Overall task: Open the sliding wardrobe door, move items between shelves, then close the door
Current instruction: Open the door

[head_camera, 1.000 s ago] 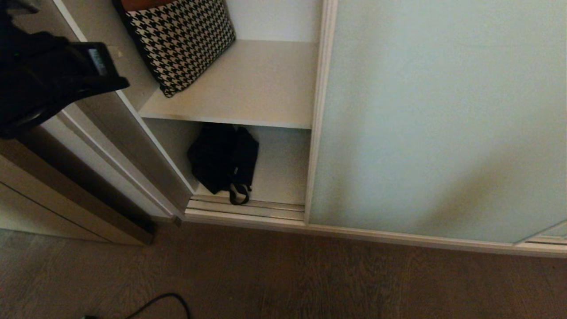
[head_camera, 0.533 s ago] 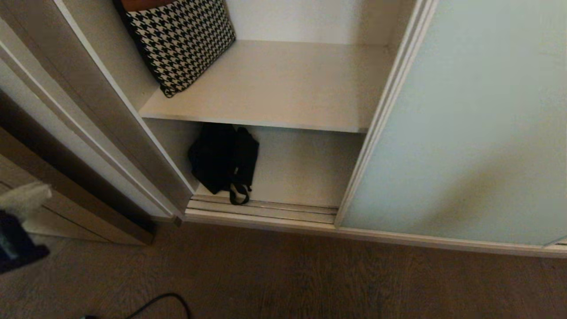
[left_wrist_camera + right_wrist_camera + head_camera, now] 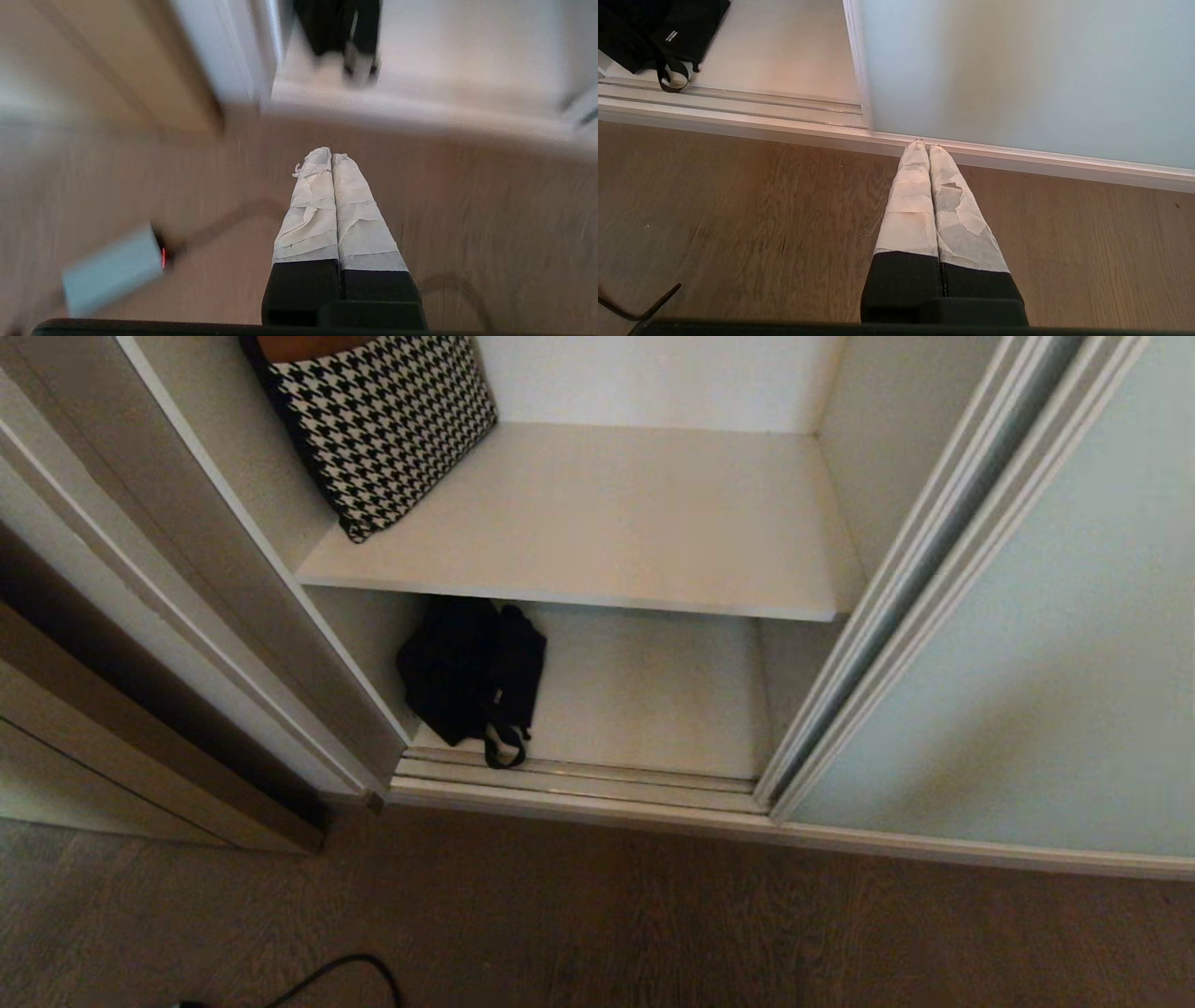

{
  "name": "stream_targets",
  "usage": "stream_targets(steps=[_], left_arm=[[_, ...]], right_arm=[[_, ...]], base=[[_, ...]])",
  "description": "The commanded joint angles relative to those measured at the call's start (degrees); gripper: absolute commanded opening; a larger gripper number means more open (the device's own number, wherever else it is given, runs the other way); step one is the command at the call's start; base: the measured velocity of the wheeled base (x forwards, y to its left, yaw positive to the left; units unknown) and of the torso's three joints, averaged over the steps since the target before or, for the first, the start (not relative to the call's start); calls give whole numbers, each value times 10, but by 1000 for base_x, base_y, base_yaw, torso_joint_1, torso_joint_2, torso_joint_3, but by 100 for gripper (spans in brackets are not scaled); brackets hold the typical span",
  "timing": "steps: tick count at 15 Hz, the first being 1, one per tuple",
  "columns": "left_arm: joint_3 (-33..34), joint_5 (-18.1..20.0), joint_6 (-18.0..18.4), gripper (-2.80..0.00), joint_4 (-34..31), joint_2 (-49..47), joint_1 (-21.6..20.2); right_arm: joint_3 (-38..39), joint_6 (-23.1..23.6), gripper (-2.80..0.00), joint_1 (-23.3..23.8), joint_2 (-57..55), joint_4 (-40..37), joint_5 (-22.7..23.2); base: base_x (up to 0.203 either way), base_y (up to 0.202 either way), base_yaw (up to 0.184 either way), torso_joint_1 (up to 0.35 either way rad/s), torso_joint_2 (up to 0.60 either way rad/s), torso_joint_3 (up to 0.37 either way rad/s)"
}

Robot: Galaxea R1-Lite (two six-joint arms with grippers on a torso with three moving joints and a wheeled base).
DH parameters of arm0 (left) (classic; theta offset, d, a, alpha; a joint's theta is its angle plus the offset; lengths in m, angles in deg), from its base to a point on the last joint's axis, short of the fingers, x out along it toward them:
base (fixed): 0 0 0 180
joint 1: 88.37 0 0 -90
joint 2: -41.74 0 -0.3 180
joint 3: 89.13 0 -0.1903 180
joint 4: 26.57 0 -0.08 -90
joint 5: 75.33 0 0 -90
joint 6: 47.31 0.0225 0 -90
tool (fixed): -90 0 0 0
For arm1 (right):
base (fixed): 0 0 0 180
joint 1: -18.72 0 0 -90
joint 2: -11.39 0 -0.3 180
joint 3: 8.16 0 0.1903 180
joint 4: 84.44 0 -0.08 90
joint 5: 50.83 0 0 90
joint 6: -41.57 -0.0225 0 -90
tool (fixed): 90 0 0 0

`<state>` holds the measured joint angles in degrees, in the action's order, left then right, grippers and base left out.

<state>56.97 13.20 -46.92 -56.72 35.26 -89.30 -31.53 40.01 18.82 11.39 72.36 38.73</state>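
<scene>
The sliding wardrobe door (image 3: 1027, 691), frosted pale blue-green glass in a cream frame, stands slid to the right, leaving the compartment open. A floppy black bag (image 3: 471, 677) with a strap lies at the left of the lower shelf (image 3: 653, 700), under the white upper shelf (image 3: 616, 523). Neither arm shows in the head view. My left gripper (image 3: 331, 156) is shut and empty, hanging low over the wooden floor, with the bag (image 3: 336, 23) some way ahead of it. My right gripper (image 3: 927, 144) is also shut and empty over the floor, its tips pointing at the door's bottom rail (image 3: 1017, 158).
A black-and-white houndstooth cushion (image 3: 383, 420) leans at the left of the upper shelf. The door track (image 3: 579, 782) runs along the threshold. A black cable (image 3: 336, 975) lies on the floor, and a pale box with a red light (image 3: 112, 268) sits near the left gripper.
The door has slid far to the right, uncovering the full width of both shelves. My left arm has dropped down and out of the head view.
</scene>
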Motion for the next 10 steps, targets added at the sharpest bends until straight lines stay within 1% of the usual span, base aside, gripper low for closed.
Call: stream_targets(steps=[1,3,4,5,6,7,8,10], left_arm=[[66,0,-2,-280,-2,65,0],[97,21,32,-280,50,63,0],[101,25,35,-280,63,63,0],[104,20,33,-280,66,63,0],[104,13,9,-280,72,63,0],[104,11,-4,-280,75,63,0],[104,11,-4,-280,66,63,0],[105,11,2,-280,67,63,0]], right_arm=[[1,0,-280,0,0,0,0],[1,0,-280,0,0,0,1],[0,0,-280,0,0,0,0],[1,0,-280,0,0,0,0],[1,0,-280,0,0,0,0],[1,0,-280,0,0,0,0],[1,0,-280,0,0,0,0],[1,0,-280,0,0,0,0]], base=[[0,0,0,0,0,0],[0,0,0,0,0,0],[0,0,0,0,0,0],[0,0,0,0,0,0],[0,0,0,0,0,0],[0,0,0,0,0,0],[0,0,0,0,0,0],[0,0,0,0,0,0]])
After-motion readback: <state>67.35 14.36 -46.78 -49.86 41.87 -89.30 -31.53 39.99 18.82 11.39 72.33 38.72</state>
